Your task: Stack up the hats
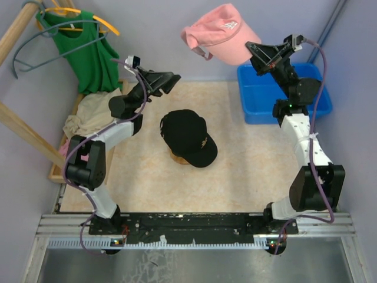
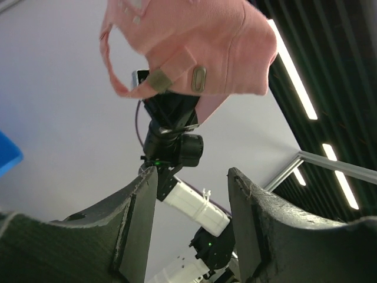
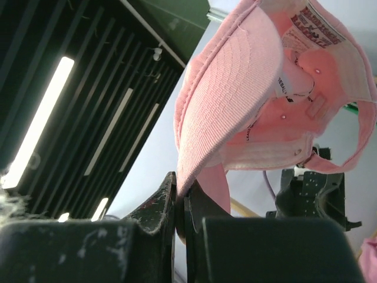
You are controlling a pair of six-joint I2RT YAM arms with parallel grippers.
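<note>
One beige desk (image 1: pixel 253 177) spreads between pale purple walls. At its far right corner sits a blue bin (image 1: pixel 259 100). At far left a green top (image 1: pixel 88 56) hangs on a hanger above a heap of cloths (image 1: pixel 88 115).

Near the desk's middle a black cap (image 1: pixel 187 134) with a gold emblem lies crown up on a tan cap (image 1: pixel 175 157), of which only a near edge shows. A pink cap (image 1: pixel 215 32) hangs in the air over the far edge, left of the bin and well apart from the stack.

The right fingers (image 1: pixel 254 50) are clenched on its brim. The right wrist view shows the brim pinched between them, with the crown's inside and strap above. The left fingers (image 1: pixel 171 78) stand released, with a plain gap between them and nothing in it. They are raised above the desk's far part, just left of its middle, and pointed toward the pink cap without touching it.
</note>
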